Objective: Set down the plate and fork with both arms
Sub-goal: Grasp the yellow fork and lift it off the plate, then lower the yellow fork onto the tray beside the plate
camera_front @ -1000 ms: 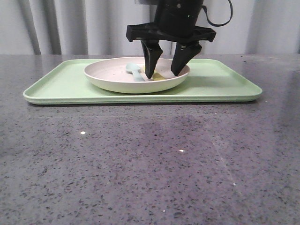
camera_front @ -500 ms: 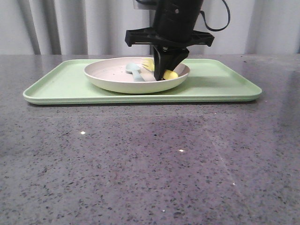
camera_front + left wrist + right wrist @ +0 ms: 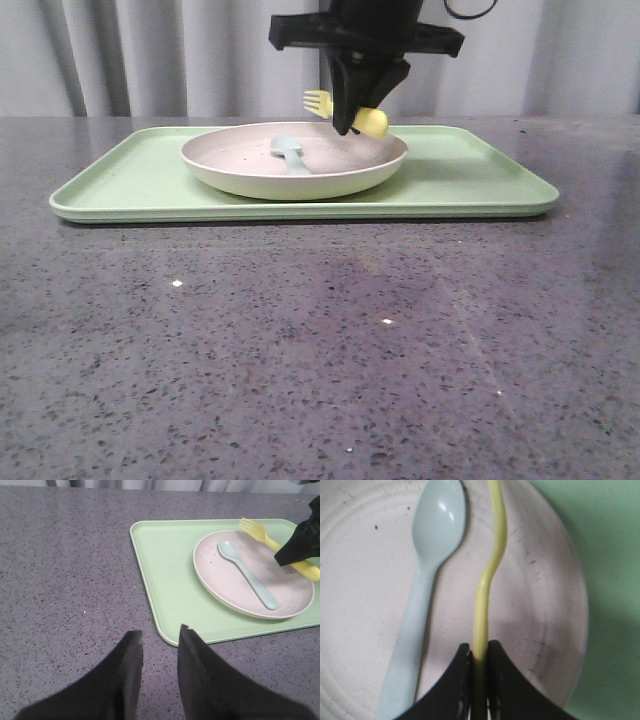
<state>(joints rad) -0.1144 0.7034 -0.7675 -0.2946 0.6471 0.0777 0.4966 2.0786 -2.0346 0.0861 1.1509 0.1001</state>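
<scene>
Gripping: right gripper (image 3: 357,115) jaws clamped on yellow fork (image 3: 345,112), above plate (image 3: 240,170)
Left gripper (image 3: 159,642): jaws apart, over table (image 3: 60,570)

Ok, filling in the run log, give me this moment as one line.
right pincer: shut on fork, above plate | left pincer: open, off tray | spoon: in plate

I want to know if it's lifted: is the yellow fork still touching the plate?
Apart. In the front view the fork, pinched by the right gripper, hangs clear above the plate.

Low frontal view; two wrist close-ups
</scene>
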